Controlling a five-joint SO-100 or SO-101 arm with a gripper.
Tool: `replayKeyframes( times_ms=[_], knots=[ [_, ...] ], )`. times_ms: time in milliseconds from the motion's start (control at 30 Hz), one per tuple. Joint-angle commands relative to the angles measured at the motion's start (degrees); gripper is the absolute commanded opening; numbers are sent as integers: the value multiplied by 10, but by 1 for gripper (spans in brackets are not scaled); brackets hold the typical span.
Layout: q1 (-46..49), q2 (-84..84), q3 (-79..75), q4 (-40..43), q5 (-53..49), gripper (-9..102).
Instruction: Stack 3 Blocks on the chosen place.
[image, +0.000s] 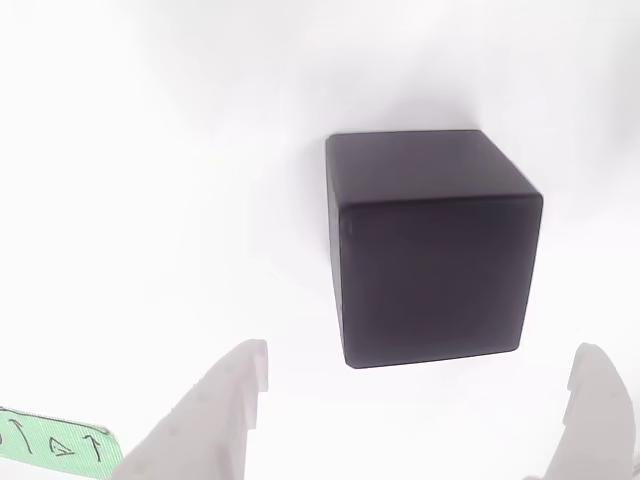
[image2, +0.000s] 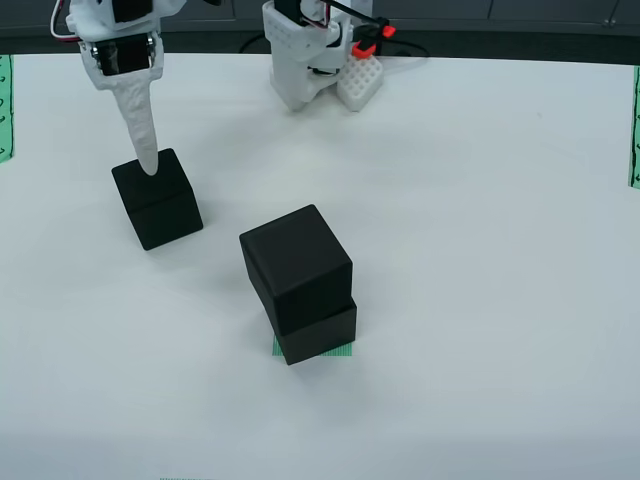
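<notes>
Overhead view has my white gripper (image2: 145, 150) spread open over the lone matte black cube (image2: 157, 198), probably off-centre, so closing may nudge it askew from the two-cube stack (image2: 300, 283) on the green striped patch (image2: 312, 350).

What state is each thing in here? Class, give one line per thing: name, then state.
Gripper: open, empty, fingers either side of the lone block.
Lone block: on the table, not gripped, apart from the stack.
Stack: two blocks high, top block skewed.
Striped patch: mostly covered by the stack.
Table: bare white.
</notes>
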Motion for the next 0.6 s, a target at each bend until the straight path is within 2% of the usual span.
replayKeyframes(
  times_ms=[0,233,567],
  knots=[
    [14,-25,-2,-31,-7,38],
    [0,-91,-23,-41,-7,38],
    [-25,-124,-36,-12,-6,38]
  ],
)
